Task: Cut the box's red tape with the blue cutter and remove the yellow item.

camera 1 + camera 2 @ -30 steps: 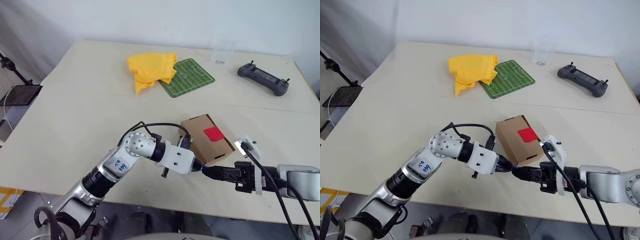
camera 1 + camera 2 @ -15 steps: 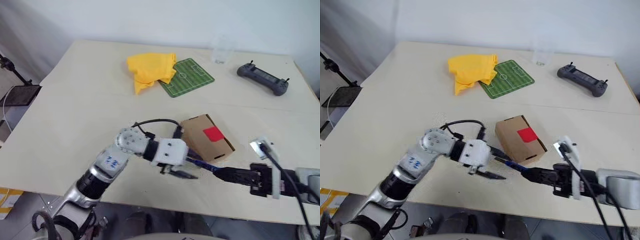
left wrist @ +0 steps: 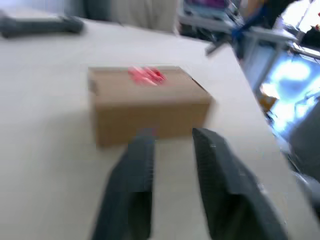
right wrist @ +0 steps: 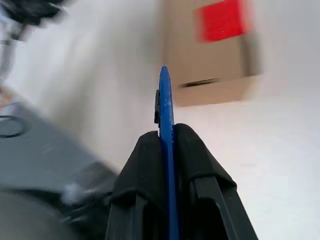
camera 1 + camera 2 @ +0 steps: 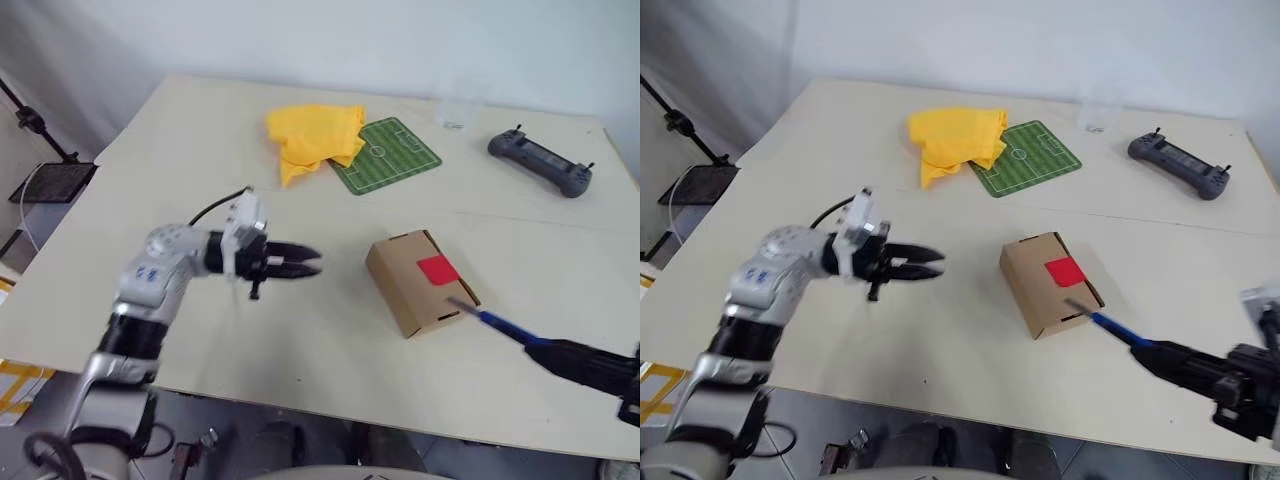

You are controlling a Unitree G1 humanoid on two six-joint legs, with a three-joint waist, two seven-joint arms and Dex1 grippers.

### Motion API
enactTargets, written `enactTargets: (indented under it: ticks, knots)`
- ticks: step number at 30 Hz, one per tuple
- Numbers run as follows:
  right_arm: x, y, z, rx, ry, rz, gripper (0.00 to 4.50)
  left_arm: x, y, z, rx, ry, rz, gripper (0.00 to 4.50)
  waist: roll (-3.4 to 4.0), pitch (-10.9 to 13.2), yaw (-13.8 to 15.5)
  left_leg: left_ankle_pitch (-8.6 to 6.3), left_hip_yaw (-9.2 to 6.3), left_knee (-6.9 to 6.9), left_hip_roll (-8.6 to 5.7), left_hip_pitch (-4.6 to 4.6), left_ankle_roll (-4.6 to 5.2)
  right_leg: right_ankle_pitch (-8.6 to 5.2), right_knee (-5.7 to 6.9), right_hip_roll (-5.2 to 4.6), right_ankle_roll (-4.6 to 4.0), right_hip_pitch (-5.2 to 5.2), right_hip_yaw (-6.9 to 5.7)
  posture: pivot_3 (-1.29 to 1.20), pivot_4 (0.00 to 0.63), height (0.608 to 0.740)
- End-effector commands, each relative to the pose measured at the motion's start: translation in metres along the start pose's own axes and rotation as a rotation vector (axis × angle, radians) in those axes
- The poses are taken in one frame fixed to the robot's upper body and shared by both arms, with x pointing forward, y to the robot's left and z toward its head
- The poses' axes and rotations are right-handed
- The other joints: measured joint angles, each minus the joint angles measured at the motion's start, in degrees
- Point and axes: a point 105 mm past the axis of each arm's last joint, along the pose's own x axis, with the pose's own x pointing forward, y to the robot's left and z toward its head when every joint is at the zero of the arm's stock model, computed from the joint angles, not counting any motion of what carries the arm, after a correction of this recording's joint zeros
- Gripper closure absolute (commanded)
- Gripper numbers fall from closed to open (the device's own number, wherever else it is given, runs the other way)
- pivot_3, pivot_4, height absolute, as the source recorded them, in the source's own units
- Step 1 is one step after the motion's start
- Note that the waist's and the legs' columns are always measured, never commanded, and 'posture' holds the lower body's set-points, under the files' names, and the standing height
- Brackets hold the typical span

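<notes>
1. Box (image 5: 420,283) sits shut on the table (image 5: 200,170), red tape (image 5: 437,270) on its lid.
2. Right gripper (image 4: 166,135) pinches the blue cutter (image 5: 505,327), tip by the box's near corner.
3. Left gripper (image 5: 308,262), slightly parted, holds nothing.

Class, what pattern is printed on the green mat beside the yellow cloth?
White football-pitch lines on the mat; left eye view.

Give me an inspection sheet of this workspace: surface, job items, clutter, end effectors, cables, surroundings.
Surface: pale table.
Job's things: box closed, red tape on its lid; blue cutter tip beside the box's near corner; yellow item: only the cloth seen on the table.
Clutter: yellow cloth, green pitch mat, clear cup, grey controller.
End effectors: left end effector empty, pointing at the box; right end effector shut on blue cutter.
Cables: black cable on left wrist.
Surroundings: stand left of table.
</notes>
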Motion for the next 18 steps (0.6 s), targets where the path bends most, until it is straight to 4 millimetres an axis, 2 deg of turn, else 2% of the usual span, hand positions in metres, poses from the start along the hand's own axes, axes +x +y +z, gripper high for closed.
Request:
enactTargets:
  ticks: [1,5,8,12,14,18]
  knots:
    - [-0.008,-0.004,0.015,-0.044,-0.031,-0.066,4.42,0.027,0.005,0.010,0.071,0.018,-0.056,4.48,-0.01,0.00,-0.36,-0.05,0.01,0.00,0.00,-0.01,0.01,0.00,-0.02,0.03,0.01,-0.01,0.00,0.00,0.150,0.740]
    - [0.003,-0.003,0.037,-0.144,-0.011,-0.103,4.42,0.060,0.010,0.020,0.182,0.076,-0.108,4.50,-0.02,0.01,-1.43,-0.14,0.17,-0.01,0.00,0.00,0.06,-0.01,-0.01,0.09,0.00,-0.05,0.05,0.00,0.150,0.740]
    - [0.016,-0.007,0.055,-0.186,0.016,-0.122,4.42,0.083,0.019,0.021,0.189,0.102,-0.067,4.50,-0.10,0.06,-1.66,-0.11,0.21,0.02,0.00,-0.01,0.10,-0.01,-0.03,0.09,0.00,-0.06,0.05,0.00,0.150,0.740]
    - [0.027,-0.009,0.064,-0.209,0.107,-0.136,4.42,0.096,0.015,0.018,0.183,0.111,-0.082,4.50,-0.11,0.07,-2.00,-0.08,0.19,0.02,0.00,-0.07,0.10,-0.03,-0.01,0.09,-0.04,-0.13,0.04,0.00,0.150,0.740]
    - [0.038,-0.005,0.077,-0.233,0.095,-0.112,4.42,0.101,0.010,0.009,0.199,0.148,-0.085,4.50,-0.11,0.06,-2.04,-0.06,0.20,0.03,0.01,-0.15,0.10,-0.03,0.01,0.09,-0.04,-0.22,0.04,0.00,0.150,0.740]
    - [0.049,-0.001,0.084,-0.257,0.162,-0.091,4.42,0.103,0.004,0.002,0.162,0.178,-0.072,4.50,-0.07,0.08,-2.17,-0.03,0.21,0.08,0.01,-0.15,0.07,-0.03,0.02,0.06,-0.04,-0.23,0.04,0.00,0.150,0.740]
